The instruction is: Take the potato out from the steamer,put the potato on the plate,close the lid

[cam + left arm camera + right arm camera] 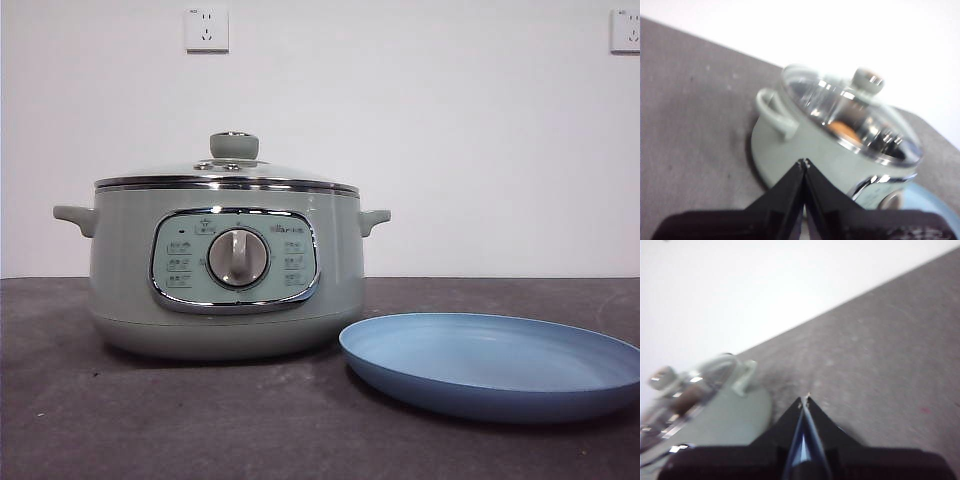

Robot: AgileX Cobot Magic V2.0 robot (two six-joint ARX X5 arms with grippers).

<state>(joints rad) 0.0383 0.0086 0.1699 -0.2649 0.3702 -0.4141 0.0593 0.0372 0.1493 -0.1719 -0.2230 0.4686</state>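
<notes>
The sage-green steamer (pixel 225 275) stands left of centre on the dark table, its glass lid (pixel 230 170) resting on the rim with the green knob up. Through the glass in the left wrist view I see the orange-brown potato (pixel 844 132) inside the steamer (pixel 805 150) under the lid (pixel 850 115). The light blue plate (pixel 495 365) lies empty to the right of the pot. My left gripper (pixel 804 162) is shut and empty, held off the pot's handle side. My right gripper (pixel 805 399) is shut and empty, away from the steamer (pixel 715 405) over bare table.
A white wall with two power sockets (pixel 206 29) stands behind the table. The dark grey tabletop (pixel 150 420) runs in front of the pot and plate. Neither arm shows in the front view.
</notes>
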